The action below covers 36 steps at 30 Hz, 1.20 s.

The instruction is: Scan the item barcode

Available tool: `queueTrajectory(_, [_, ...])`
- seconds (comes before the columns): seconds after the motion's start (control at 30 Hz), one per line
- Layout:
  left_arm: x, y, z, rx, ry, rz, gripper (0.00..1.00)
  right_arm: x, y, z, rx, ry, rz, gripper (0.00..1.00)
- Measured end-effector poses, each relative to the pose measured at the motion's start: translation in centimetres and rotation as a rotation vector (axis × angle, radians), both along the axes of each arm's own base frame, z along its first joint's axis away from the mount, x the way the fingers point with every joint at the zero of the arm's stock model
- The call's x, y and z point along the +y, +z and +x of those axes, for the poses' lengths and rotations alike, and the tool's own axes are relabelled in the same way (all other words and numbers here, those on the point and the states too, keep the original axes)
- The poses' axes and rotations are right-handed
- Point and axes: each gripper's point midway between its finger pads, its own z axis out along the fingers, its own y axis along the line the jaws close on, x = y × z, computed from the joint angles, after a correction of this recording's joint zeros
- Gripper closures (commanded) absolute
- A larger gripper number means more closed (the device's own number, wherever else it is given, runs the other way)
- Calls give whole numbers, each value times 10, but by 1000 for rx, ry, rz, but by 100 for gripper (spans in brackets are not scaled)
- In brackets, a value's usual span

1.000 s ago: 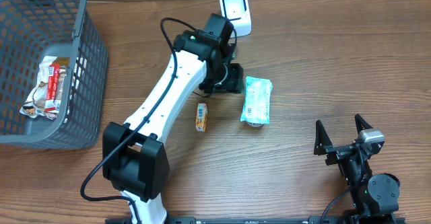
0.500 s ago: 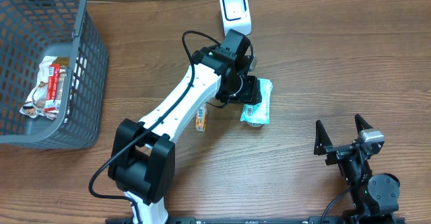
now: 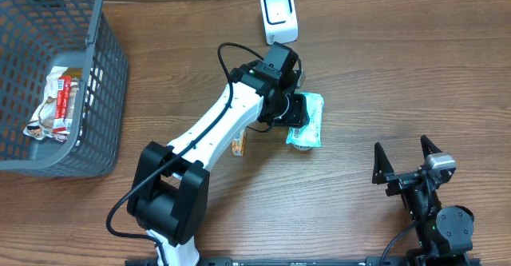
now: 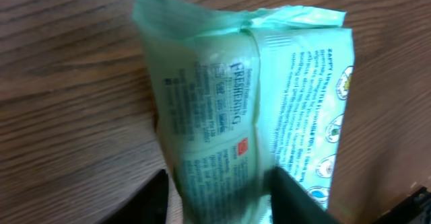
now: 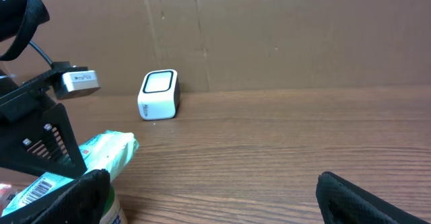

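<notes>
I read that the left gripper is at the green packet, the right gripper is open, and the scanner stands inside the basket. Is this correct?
Not quite. The overhead view shows the scanner standing on the table, outside the basket. The rest holds: the left gripper is at the green packet and the right gripper is open.

The soft pale-green plastic packet (image 4: pixel 229 96) bears a sideways word in capitals, seemingly "FRESHENING"; its remaining fine print is too blurred to read.
</notes>
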Motion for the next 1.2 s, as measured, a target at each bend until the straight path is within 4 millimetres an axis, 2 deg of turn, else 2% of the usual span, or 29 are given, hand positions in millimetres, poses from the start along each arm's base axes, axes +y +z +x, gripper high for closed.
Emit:
queueTrajectory(0.07, [-1, 1, 0, -2, 0, -6, 96, 0, 0, 0, 0, 0, 0, 0])
queueTrajectory(0.33, [2, 3, 2, 0, 8, -12, 96, 0, 0, 0, 1, 1, 0, 0])
queueTrajectory(0.6, [20, 9, 9, 46, 48, -73, 96, 0, 0, 0, 0, 0, 0, 0])
queueTrajectory(0.7, [31, 21, 15, 31, 75, -98, 96, 0, 0, 0, 1, 0, 0, 0])
queueTrajectory(0.8, [44, 43, 19, -9, 96, -130, 96, 0, 0, 0, 0, 0, -1, 0])
queueTrajectory(0.9, [56, 69, 18, -47, 119, -157, 96, 0, 0, 0, 0, 0, 0, 0])
queueTrajectory(0.97, [61, 75, 14, -48, 127, -151, 96, 0, 0, 0, 0, 0, 0, 0])
queueTrajectory(1.2, [91, 57, 0, -18, 173, 59, 96, 0, 0, 0, 0, 1, 0, 0])
